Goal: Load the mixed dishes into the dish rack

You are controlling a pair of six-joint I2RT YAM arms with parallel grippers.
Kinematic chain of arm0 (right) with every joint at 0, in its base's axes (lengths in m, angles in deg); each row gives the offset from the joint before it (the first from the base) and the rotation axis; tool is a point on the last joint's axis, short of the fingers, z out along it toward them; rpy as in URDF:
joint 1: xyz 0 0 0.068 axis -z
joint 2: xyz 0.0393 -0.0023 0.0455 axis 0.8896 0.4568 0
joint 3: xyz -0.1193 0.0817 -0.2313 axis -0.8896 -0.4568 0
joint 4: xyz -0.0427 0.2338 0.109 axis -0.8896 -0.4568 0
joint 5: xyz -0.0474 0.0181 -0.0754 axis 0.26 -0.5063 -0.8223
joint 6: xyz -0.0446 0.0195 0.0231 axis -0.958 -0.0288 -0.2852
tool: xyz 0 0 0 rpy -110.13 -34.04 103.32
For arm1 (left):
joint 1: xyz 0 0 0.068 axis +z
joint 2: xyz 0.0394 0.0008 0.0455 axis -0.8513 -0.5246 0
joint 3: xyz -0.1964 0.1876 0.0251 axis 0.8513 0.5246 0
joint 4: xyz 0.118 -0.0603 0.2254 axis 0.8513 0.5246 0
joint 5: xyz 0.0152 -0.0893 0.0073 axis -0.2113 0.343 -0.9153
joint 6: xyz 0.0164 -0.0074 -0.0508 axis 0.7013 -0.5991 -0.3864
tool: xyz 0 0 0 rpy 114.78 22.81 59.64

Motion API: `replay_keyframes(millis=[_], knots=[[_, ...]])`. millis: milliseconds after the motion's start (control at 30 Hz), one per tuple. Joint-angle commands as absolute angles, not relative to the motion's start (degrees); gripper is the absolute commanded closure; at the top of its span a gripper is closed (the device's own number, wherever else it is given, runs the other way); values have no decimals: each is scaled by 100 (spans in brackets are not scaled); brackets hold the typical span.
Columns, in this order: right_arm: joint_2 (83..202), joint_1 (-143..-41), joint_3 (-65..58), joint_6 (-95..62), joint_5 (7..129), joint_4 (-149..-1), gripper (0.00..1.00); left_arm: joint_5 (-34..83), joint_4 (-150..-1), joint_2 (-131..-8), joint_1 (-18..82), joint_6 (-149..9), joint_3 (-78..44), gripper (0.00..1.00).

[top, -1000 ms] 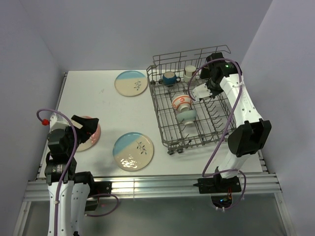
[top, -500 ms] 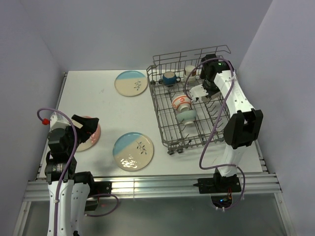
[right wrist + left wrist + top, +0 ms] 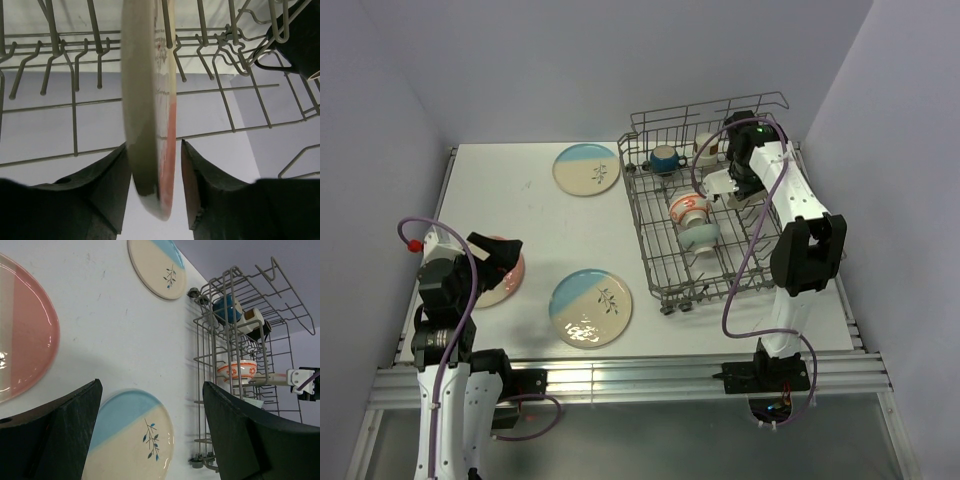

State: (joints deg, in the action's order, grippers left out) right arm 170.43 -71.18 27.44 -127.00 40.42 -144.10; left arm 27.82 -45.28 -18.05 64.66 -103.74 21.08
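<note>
We see the pink-edged plate (image 3: 150, 100) standing on edge in the dish rack (image 3: 645, 230) at the far right, with the right gripper (image 3: 154, 145) narrowly parted around its rim.
Thin grey wire tines flank the glossy plate. The orange-red bowl (image 3: 689, 207) and teal bowl (image 3: 700, 235) crowd in just to its left. The left gripper (image 3: 151, 383) gapes wide and empty by a second pink plate (image 3: 22, 335) on the white table (image 3: 520, 200).

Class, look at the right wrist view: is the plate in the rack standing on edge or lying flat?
On edge: the plate shows edge-on, slotted between the rack tines.
</note>
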Motion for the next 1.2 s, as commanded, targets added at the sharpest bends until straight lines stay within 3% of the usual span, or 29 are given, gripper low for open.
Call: replay_keyframes(millis=[0, 333, 567, 733, 867, 933, 1033, 1100, 1167], knots=[[16781, -7108, 2850, -12583, 3822, -14385, 49, 2943, -4776, -1827, 6495, -10279, 2111, 12], [16245, -7152, 3569, -12486, 4322, -15210, 29, 3382, -5443, -2240, 6495, -10683, 2348, 12], [15323, -7362, 2929, -12583, 4875, -15184, 27, 3751, -6453, -2995, 6495, -11008, 2454, 13], [15304, -7714, 3999, -11600, 5947, -15510, 28, 3795, -7279, -4435, 6495, -11570, 2234, 20], [15243, -7943, 4406, -9503, 7677, -14233, 28, 3883, -7605, -6131, 6407, -12185, 1438, 35], [14910, -7969, 3785, -7728, 8728, -13361, 27, 3822, -7492, -7212, 6189, -12300, 692, 36], [14234, -8179, 2160, -5819, 9646, -10828, 27, 3524, -6956, -8495, 5907, -12432, -468, 43], [13839, -8416, 1072, -4828, 9693, -9906, 26, 3296, -6388, -9345, 5888, -12624, -1094, 48], [13845, -8802, 838, -4463, 9598, -9439, 27, 2867, -5930, -9885, 5581, -12783, -2043, 49]])
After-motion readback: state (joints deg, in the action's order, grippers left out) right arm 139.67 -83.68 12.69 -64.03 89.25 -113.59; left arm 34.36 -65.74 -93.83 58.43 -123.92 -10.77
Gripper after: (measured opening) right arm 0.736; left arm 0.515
